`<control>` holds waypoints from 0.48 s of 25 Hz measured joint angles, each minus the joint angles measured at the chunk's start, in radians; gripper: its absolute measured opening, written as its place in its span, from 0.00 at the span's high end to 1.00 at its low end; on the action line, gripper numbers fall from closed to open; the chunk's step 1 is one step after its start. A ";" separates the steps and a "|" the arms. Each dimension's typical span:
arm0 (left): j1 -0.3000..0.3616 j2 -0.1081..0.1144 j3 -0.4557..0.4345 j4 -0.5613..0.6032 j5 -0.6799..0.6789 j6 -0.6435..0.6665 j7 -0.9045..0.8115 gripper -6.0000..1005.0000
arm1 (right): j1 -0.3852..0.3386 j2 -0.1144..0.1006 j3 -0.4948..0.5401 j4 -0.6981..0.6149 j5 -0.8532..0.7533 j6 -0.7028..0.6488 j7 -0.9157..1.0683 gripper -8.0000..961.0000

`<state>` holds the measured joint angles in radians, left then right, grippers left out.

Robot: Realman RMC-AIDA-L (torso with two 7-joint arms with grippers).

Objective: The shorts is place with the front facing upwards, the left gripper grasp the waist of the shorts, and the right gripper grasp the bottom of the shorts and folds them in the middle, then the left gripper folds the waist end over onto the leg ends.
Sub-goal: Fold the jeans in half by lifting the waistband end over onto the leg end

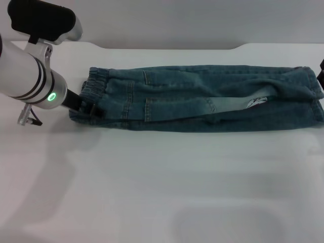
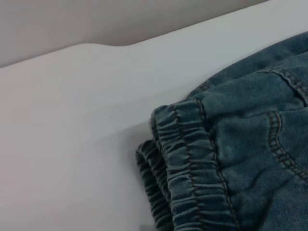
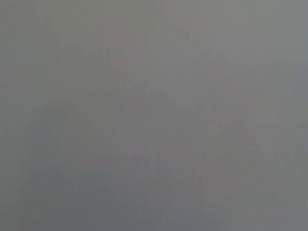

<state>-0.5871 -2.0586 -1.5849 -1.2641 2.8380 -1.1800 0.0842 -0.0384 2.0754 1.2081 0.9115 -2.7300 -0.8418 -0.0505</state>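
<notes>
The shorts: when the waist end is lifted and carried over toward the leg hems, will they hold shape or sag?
Probably sag: the shorts lie limp and creased on the table. The gathered waistband looks thick, probably easy to pinch. The left gripper sits at that end.

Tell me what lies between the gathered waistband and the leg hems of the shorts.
In the head view, only the shorts' own denim: between the waistband and the leg hems lie stitched pockets and a pale faded strip.

L arm (image 1: pixel 30 81) low, reaching in | L claw (image 1: pixel 76 101) hidden | R arm barely in view
</notes>
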 joint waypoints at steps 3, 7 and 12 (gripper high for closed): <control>-0.004 -0.001 0.001 0.005 -0.004 0.005 0.000 0.18 | -0.002 0.000 -0.001 -0.001 -0.001 0.000 0.000 0.23; -0.005 -0.001 0.001 0.024 -0.006 0.023 0.000 0.18 | -0.005 0.000 -0.001 -0.001 -0.003 -0.001 0.000 0.23; -0.011 -0.002 -0.001 0.058 -0.012 0.035 0.000 0.18 | -0.005 0.000 -0.001 0.005 -0.004 0.001 0.000 0.23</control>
<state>-0.5982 -2.0606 -1.5858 -1.2058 2.8261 -1.1453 0.0844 -0.0431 2.0750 1.2072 0.9169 -2.7341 -0.8405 -0.0505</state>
